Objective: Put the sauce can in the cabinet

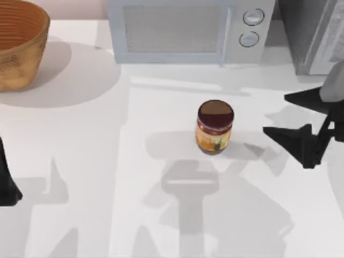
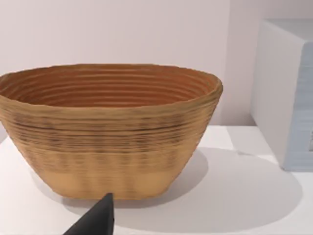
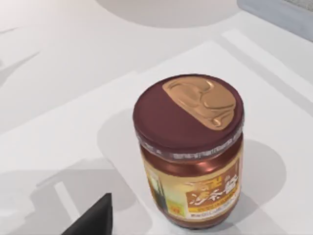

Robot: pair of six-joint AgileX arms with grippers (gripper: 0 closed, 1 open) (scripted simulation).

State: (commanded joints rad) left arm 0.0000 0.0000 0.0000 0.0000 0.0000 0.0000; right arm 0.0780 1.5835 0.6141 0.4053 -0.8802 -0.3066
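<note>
One sauce can (image 1: 215,128) upright at table (image 1: 80,161) centre, nothing touching it. Behind: one microwave (image 1: 188,29) w/ two knobs, one wicker basket (image 1: 19,45) at rear left, one cabinet (image 1: 314,35) at rear right. Right gripper (image 1: 285,115) just right of can, fingers spread, apart from can. Left arm (image 1: 6,183) parked at left edge; its fingers: cannot tell.

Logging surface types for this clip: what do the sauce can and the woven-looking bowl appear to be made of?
The small brown sauce can looks like glossy glass or smooth metal under a printed orange-yellow label, going by the sheen on its shoulder; its dark reddish-brown lid looks matte. The tan ribbed basket bowl looks like coiled wicker or cane, matte, with stacked horizontal ridges.
</note>
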